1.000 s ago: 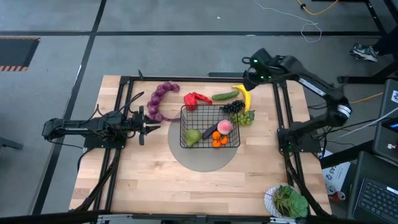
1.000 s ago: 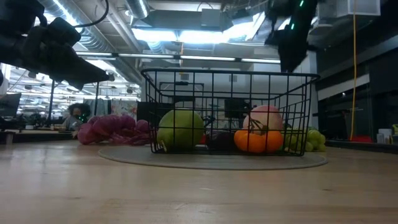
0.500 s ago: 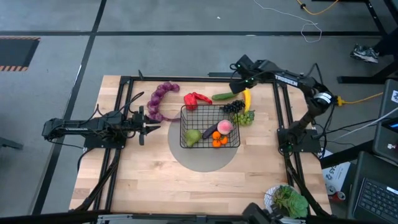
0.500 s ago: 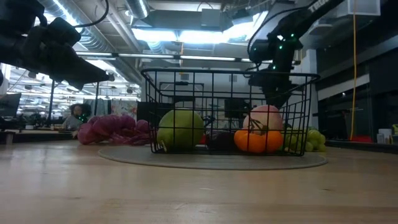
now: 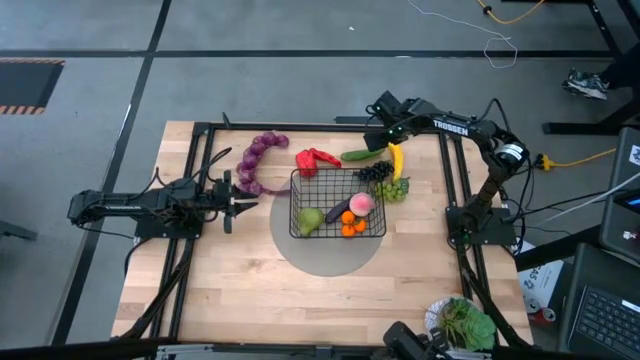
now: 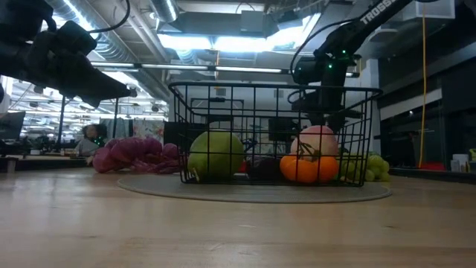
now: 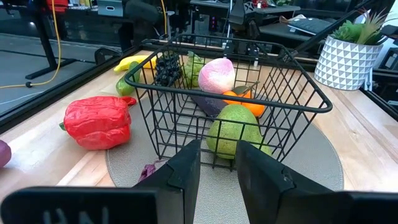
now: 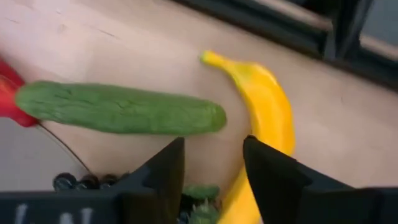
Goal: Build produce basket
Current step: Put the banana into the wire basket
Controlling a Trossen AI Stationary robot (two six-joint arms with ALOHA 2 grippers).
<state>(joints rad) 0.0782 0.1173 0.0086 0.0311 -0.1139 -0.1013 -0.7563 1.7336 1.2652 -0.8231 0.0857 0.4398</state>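
Basket [image 5: 337, 203] sits mid-table on a grey mat [image 5: 325, 257], holding a pear [image 5: 310, 220], peach [image 5: 362, 204], oranges [image 5: 350, 225] and eggplant [image 5: 336, 211]. Right gripper [image 8: 214, 163] hovers over the cucumber [image 8: 121, 109] and banana [image 8: 264, 118] behind the basket, jaws partly open, empty. Left gripper [image 7: 216, 163] waits left of the basket, jaws slightly apart, empty. Pepper [image 7: 96, 121] and purple grapes [image 5: 258, 160] lie outside.

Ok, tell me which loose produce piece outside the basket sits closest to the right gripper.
The banana lies right under the right gripper, with the cucumber a bit off to one side; the red pepper and purple grape string lie farther left.
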